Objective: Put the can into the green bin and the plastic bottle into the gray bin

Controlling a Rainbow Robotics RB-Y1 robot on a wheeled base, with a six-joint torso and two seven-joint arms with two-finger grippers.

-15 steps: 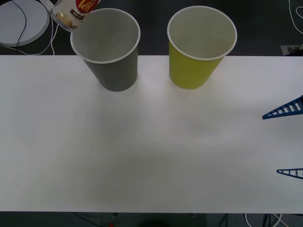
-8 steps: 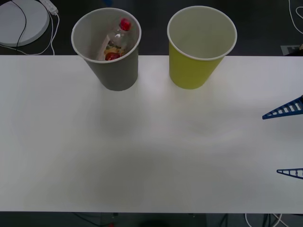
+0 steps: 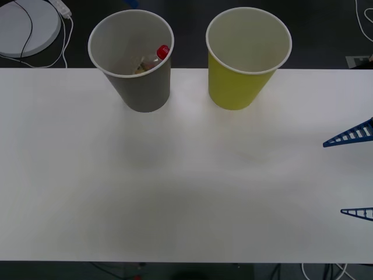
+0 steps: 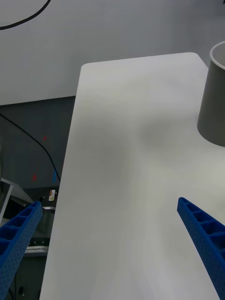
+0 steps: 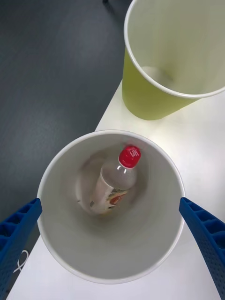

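1. Table (image 3: 186, 192), white and wide, runs across the front view, with two large paper-cup-shaped bins standing upright near its far edge.
2. The gray bin (image 3: 141, 87) stands on the robot's left and the green bin (image 3: 239, 87) on its right, side by side but apart, with a strip of bare tabletop between them.
3. The plastic bottle (image 3: 152, 60) lies inside the gray bin, leaning against the inner wall on the side nearer the green bin, its red cap (image 3: 163, 51) pointing up toward the rim.
4. In the left wrist view, looking straight down into the gray bin (image 5: 61, 234), the bottle (image 5: 115, 180) rests on the bin's floor at a slant (clear body, orange-red label low down, red cap (image 5: 129, 156) highest).
5. The left gripper (image 5: 112, 248) hangs above the gray bin's mouth, its two blue ribbed fingers (image 5: 16, 229) spread wide to either side of the rim and holding nothing.
6. The green bin (image 5: 154, 101) appears in the same view just beyond the gray one; what can be seen of its pale inside holds nothing.
7. The right gripper (image 3: 355, 175) sits at the table's right edge in the front view, well away from both bins, its blue fingers (image 3: 349, 137) wide apart and empty.
8. In the right wrist view the right gripper (image 4: 110, 243) hovers over bare tabletop (image 4: 122, 154), with part of the gray bin's wall (image 4: 213, 112) farther off.
9. Dark floor lies beyond the table, with a round white disc (image 3: 26, 26) and cables on the far left.
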